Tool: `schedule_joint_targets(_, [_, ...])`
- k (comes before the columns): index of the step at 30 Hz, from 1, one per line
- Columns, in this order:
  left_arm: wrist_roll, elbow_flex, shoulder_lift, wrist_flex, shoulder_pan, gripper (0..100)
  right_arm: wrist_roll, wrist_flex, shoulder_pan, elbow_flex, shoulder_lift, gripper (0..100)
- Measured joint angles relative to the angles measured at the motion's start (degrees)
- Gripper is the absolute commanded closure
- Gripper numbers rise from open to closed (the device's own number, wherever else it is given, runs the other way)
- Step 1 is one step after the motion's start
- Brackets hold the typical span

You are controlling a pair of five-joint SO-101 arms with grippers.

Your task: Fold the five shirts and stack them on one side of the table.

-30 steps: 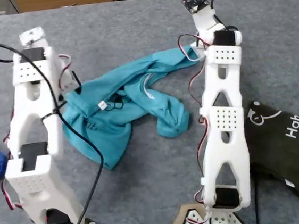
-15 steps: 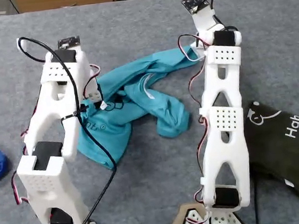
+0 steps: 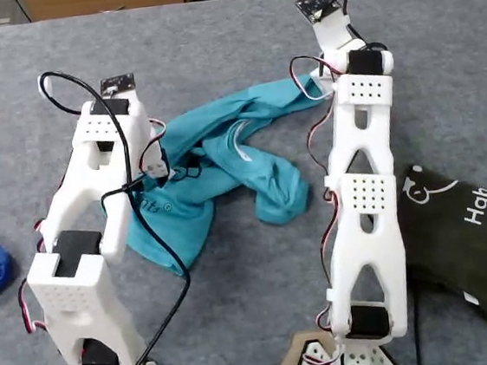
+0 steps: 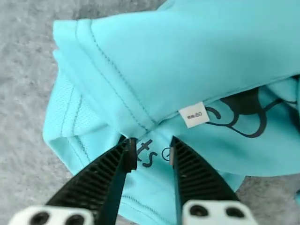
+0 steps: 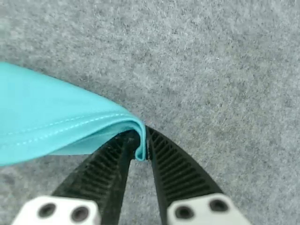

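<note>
Lying crumpled — teal shirt (image 3: 265,176) runs near-left to far-right.

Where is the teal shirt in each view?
High view: teal shirt crumpled between the arms, mid-table.
Left wrist view: shirt just beyond the open left gripper.
Right wrist view: edge pinched in the right gripper.
Shared landmark: dark lettering, high and left wrist.

Light: bright, even, soft, from overhead.
Shadows: faint on the table (image 3: 241,322) under both arms.
Ahead of left gripper (image 4: 151,152): dark shade beneath teal shirt (image 4: 187,56) hem.
Beside right gripper (image 5: 140,143): thin shade under the fold.
</note>
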Motion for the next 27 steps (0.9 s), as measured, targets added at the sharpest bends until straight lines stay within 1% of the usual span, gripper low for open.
schedule_joint_targets(4, [-1.6,0.0,0.0,-0.4,0.0,84,0.0,0.0,0.0,0.0,0.0,99.4])
schedule_joint_targets(7, [-5.3,0.0,0.0,-0.4,-0.1,84,0.0,0.0,0.0,0.0,0.0,99.4])
schedule_joint_targets(14, [-12.7,0.0,0.0,-0.4,-5.3,84,0.0,0.0,0.0,0.0,0.0,99.4])
schedule_joint_targets(18, [-13.0,0.0,0.0,-0.4,-6.3,84,0.0,0.0,0.0,0.0,0.0,99.4])
schedule_joint_targets(21, [-12.7,0.0,0.0,-0.4,-5.7,84,0.0,0.0,0.0,0.0,0.0,99.4])
schedule_joint_targets(24, [-10.9,0.0,0.0,-0.8,-3.7,84,0.0,0.0,0.0,0.0,0.0,99.4])
schedule_joint_targets(27, [-7.9,0.4,0.0,-3.3,-2.5,84,0.0,0.0,0.0,0.0,0.0,99.4])
